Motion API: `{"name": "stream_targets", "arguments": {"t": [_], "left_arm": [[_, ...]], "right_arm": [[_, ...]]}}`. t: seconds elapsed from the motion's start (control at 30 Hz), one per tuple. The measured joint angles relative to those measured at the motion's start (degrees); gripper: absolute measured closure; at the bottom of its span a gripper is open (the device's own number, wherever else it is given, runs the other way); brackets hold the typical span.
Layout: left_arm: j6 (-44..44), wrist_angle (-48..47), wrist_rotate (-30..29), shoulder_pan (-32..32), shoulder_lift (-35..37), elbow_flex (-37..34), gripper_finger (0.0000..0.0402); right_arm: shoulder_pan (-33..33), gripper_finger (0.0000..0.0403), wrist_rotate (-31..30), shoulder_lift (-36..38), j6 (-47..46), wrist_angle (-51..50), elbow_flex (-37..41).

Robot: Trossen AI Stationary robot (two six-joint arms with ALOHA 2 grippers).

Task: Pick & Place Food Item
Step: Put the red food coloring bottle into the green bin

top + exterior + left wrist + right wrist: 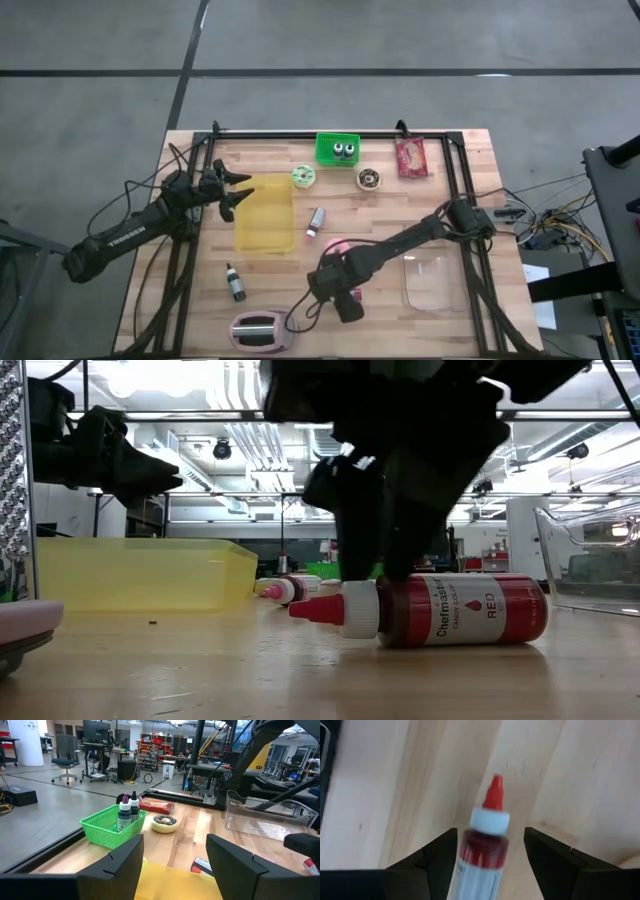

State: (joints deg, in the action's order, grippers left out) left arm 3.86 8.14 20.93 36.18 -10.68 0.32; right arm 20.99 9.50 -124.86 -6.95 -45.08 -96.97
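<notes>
Red dye shows through the clear bottle (440, 610) lying on its side on the wooden surface (400, 210), white collar and red nozzle at one end. In the high view it sits around six o'clock on the surface, mostly hidden beneath the right gripper (335, 285). That gripper is set directly over it, and the right wrist view shows why: the bottle (487, 835) lies lengthwise in the gap, with the two dark fingers (432, 857) spread to either side and clear of its walls. They straddle the bottle without pinching it. The alignment looks chosen so a squeeze would catch the round body across its width, not along its length; being round and on its side, it could roll if one finger touched first.

The left gripper (235, 192) waits near nine o'clock, over the edge of the yellow tray (265, 215), its fingers spread and holding nothing. It stays out of the right arm's reach there.

Toward twelve o'clock stands a green basket (337, 149) with two small dark-capped bottles upright inside. A clear container (435, 283) lies around four o'clock, just beside the right arm. Either one may be the drop place; nothing visible settles which.

The grasp itself appears not yet made.
</notes>
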Motion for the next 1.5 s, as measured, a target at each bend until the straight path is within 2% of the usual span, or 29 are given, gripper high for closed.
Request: {"name": "stream_targets", "arguments": {"t": [0.37, 0.87, 1.0, 1.27, 1.5], "left_arm": [[-0.2, 0.0, 0.0, 0.0, 0.0, 0.0, 0.0179], [-0.22, 0.63, -0.17, 0.0, 0.02, 0.0, 0.0179], [-0.22, 0.78, -0.17, -0.02, 0.02, 0.0, 0.0179], [-0.3, 0.83, -0.15, -0.01, 0.02, 0.0, 0.0179], [-0.86, 0.87, -0.04, -0.01, 0.02, 0.0, 0.0179]], "right_arm": [[0.25, 0.018, 2.55, 0.0, -1.35, -4.41, 0.66], [1.93, 0.0184, 2.03, 0.0, -4.89, -1.07, 3.66], [2.26, 0.0213, -0.35, 0.0, -6.49, -0.58, 4.37], [2.45, 0.0321, -0.55, 0.13, -9.04, -0.01, 4.39], [3.66, 0.0323, -2.31, 0.99, -10.33, 0.92, 4.46]]}}
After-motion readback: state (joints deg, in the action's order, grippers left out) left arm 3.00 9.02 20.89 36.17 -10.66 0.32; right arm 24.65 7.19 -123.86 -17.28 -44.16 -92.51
